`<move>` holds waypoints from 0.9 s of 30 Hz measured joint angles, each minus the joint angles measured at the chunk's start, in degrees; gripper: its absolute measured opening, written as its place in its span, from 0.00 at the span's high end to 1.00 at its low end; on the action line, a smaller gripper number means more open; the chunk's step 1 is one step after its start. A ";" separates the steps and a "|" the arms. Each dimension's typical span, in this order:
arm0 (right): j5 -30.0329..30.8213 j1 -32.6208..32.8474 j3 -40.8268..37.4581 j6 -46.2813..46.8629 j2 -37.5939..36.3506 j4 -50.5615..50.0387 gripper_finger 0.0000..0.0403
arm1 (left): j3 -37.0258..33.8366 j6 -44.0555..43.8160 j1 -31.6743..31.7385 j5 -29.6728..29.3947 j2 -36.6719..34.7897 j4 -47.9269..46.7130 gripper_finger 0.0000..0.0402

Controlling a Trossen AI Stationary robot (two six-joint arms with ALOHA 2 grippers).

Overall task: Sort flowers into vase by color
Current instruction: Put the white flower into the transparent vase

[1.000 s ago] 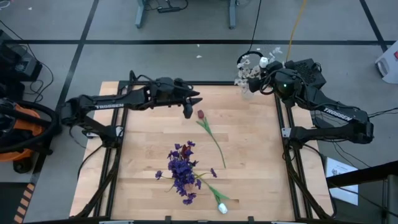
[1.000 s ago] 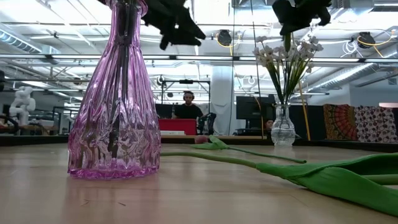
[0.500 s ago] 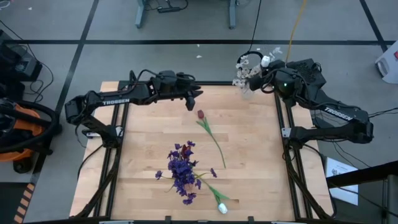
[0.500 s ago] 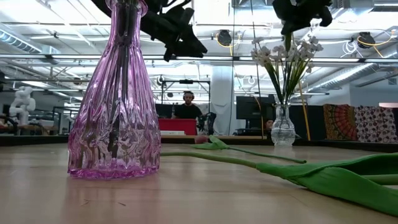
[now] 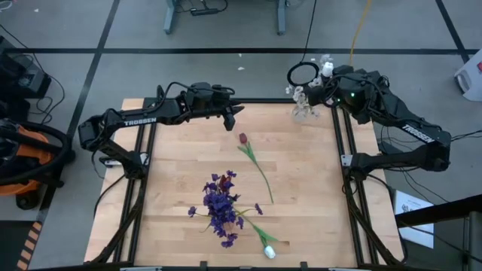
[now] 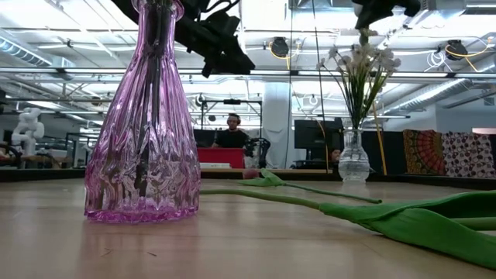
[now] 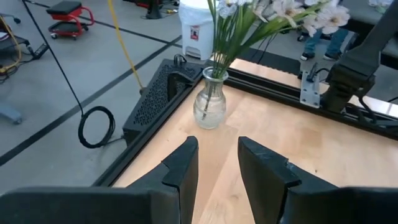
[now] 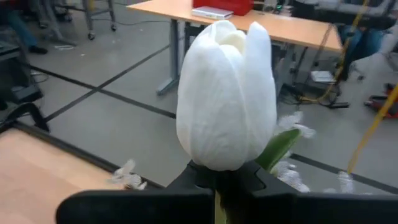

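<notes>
My right gripper (image 5: pixel 325 77) is above the clear glass vase (image 5: pixel 303 111) at the table's far right corner, shut on a white tulip (image 8: pixel 227 93). The vase (image 6: pixel 353 159) holds white blossom sprays (image 6: pixel 360 66). My left gripper (image 5: pixel 230 119) is open and empty near the far edge, above the table. A dark red tulip (image 5: pixel 242 138) lies on the table by its stem and bud. Purple blossoms (image 5: pixel 220 203) cluster in the middle, and a pink glass vase (image 6: pixel 143 116) holds dark stems. Another white tulip bud (image 5: pixel 269 251) lies near the front edge. My right gripper pinches the white tulip just under its bud (image 8: pixel 225 167) between its two fingers. The bud stands out beyond the fingertips. The fingers hide the stem at the place of contact. The flower is lifted clear of the table, above the clear vase.
A long green stem with leaves (image 6: pixel 403 217) lies across the table in the low view. Black frame rails (image 5: pixel 348 162) run along the table's left and right sides. Bare wood shows between the red tulip and the right rail. A person (image 6: pixel 234 132) sits far behind the table.
My left gripper has gone toward the table's far edge, staying open. My right gripper has risen a little above the clear vase with the white tulip. The white sprays in the vase have shifted a little but are still fanned out.
</notes>
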 joint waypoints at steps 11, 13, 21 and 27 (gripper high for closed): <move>-1.21 -0.09 0.04 -0.04 0.03 -0.84 1.00 | -0.02 -0.37 -0.04 0.03 0.00 -0.02 0.71; -0.21 -0.11 0.04 -0.30 0.01 -0.84 1.00 | -0.01 -0.37 -0.04 0.04 0.00 -0.02 0.71; -0.24 -0.22 0.04 -1.42 1.27 -0.87 1.00 | -0.01 -0.38 -0.01 0.04 0.00 0.00 0.71; -2.09 -0.86 0.04 -1.70 3.89 -2.30 1.00 | 0.00 -0.39 -0.01 0.04 0.00 0.00 0.71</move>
